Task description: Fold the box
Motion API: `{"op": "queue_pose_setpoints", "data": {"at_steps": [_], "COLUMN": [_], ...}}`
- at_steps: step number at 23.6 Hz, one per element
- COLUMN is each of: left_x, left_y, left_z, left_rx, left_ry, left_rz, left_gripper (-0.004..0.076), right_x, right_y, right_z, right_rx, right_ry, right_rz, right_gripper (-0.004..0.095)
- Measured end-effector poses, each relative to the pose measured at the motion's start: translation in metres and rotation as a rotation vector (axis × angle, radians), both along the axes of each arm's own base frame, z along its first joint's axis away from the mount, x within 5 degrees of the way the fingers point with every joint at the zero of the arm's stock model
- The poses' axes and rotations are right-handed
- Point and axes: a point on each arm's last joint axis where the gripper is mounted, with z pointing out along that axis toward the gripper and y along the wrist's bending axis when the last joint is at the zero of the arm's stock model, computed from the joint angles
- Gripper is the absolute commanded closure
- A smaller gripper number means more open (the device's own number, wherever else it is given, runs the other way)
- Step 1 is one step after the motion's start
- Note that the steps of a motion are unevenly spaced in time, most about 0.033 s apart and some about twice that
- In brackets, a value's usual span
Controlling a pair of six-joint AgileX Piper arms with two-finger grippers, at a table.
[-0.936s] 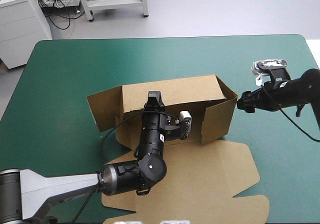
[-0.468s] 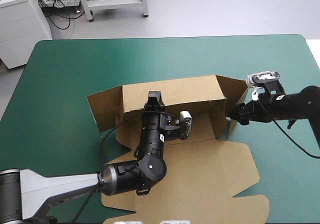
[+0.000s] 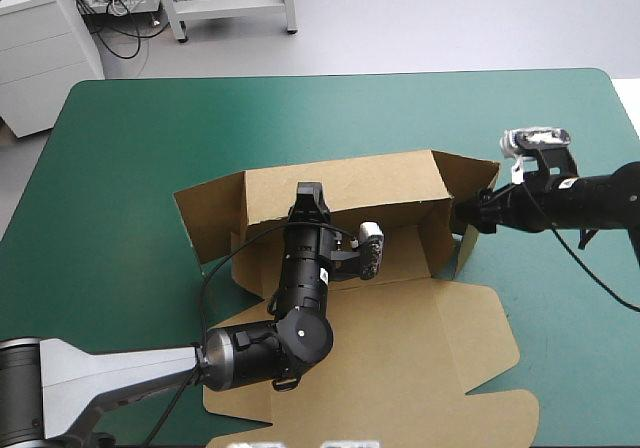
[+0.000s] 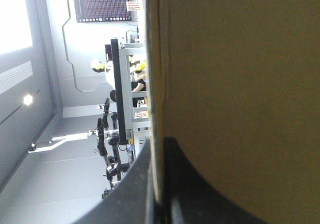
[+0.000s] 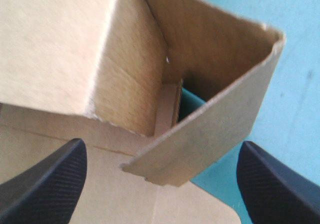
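**A:** Where is the box?

**B:** The brown box [image 3: 345, 183] sits mid-frame on the teal-green tabletop [image 3: 120, 148]. Its back wall is raised and its lid [image 3: 400, 368] lies flat toward the lower edge of the frame.

**A:** Why is the left gripper on that wall?

**B:** The left gripper [image 3: 308, 194] reaches in from the lower left to the wall's top edge. I judge it is steadying the wall while the other end is worked. The right gripper [image 3: 466, 214], at centre right, points at the end flap [image 3: 470, 183], seemingly to push it inward.

**A:** What do the wrist views add?

**B:** From above I can't read either grip. The left wrist view shows black fingers [image 4: 200, 199] pinching the board's edge from both sides. The right wrist view shows its fingers [image 5: 50, 184] spread wide, with the flap just ahead between them. It also shows teal-green through a gap at the untucked corner.
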Motion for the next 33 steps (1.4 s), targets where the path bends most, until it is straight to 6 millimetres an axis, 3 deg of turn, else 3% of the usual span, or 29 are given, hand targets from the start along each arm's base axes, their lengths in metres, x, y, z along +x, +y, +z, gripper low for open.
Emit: {"op": "queue_pose_setpoints", "data": {"at_steps": [3,5,8,13,16,19,25,33], "left_x": [0.000,0.000,0.000,0.000,0.000,0.000,0.000,0.000], "left_y": [0.000,0.000,0.000,0.000,0.000,0.000,0.000,0.000], "left_z": [0.000,0.000,0.000,0.000,0.000,0.000,0.000,0.000], "left_rx": [0.000,0.000,0.000,0.000,0.000,0.000,0.000,0.000], "left_ry": [0.000,0.000,0.000,0.000,0.000,0.000,0.000,0.000], "left_rz": [0.000,0.000,0.000,0.000,0.000,0.000,0.001,0.001], "left_gripper": [0.0756,0.0756,0.0756,0.0756,0.0756,0.0756,0.0756,0.0756], "right_x": [0.002,0.007,0.030,0.087,0.123,0.138,0.150,0.139], "right_y": [-0.001,-0.005,-0.011,-0.014,-0.015,-0.016,-0.017,-0.021], "right_z": [0.051,0.074,0.087,0.065,0.035,0.017,-0.005,-0.031], "right_rx": [0.017,-0.010,-0.069,-0.080,-0.082,-0.083,-0.101,-0.077], "right_ry": [-0.137,-0.191,-0.178,-0.088,-0.009,0.029,0.092,0.174], "right_rz": [-0.045,-0.079,-0.109,-0.109,-0.108,-0.112,-0.091,-0.041], "right_gripper": [0.0161,0.0161,0.0161,0.0161,0.0161,0.0161,0.0161,0.0161]}}
